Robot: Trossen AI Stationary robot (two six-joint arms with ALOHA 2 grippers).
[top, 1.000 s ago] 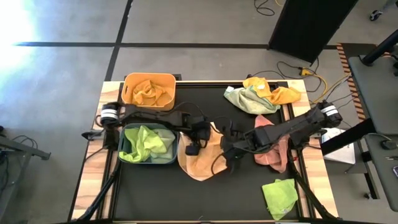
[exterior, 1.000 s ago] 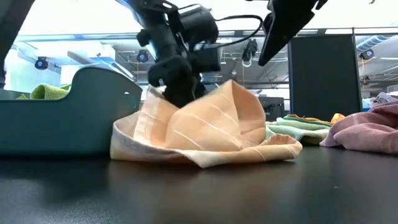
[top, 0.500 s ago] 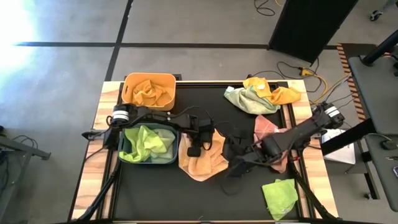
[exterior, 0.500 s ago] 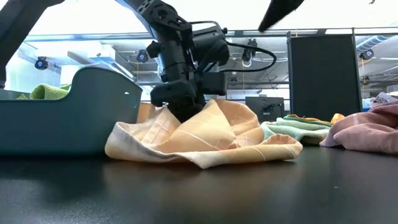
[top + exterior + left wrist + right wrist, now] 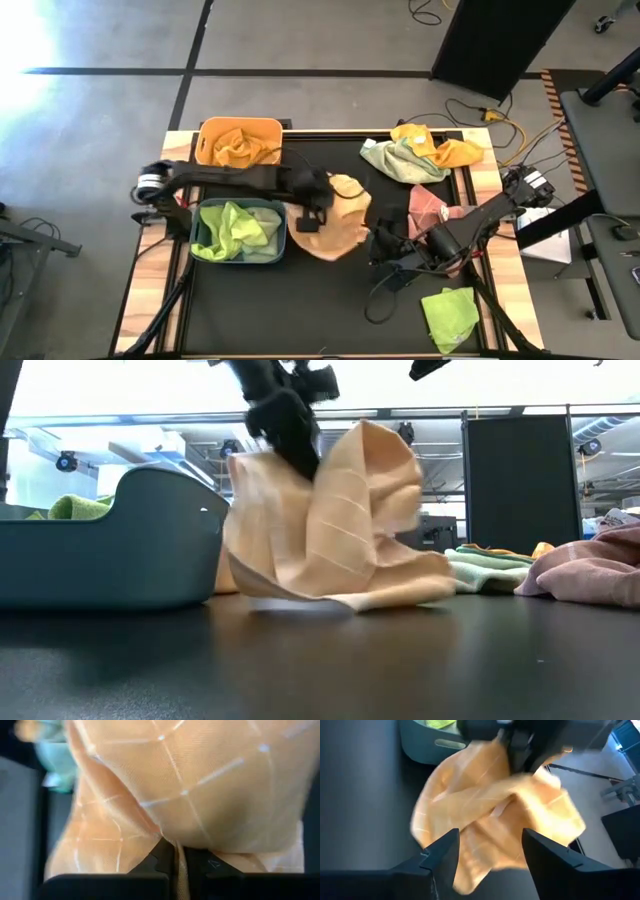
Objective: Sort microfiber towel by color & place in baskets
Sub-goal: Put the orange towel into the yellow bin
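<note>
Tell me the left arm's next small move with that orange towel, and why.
Probably keep lifting, then carry it toward the yellow basket. The left gripper is shut on the orange towel, whose lower edge drags on the table. The yellow basket holds orange cloth, the blue basket green.

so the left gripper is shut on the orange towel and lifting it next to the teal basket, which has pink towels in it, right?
Not quite: the towels in the teal basket are lime green, not pink, as the high view shows. The rest holds: the left gripper is shut on the orange towel, raised beside that basket.
</note>
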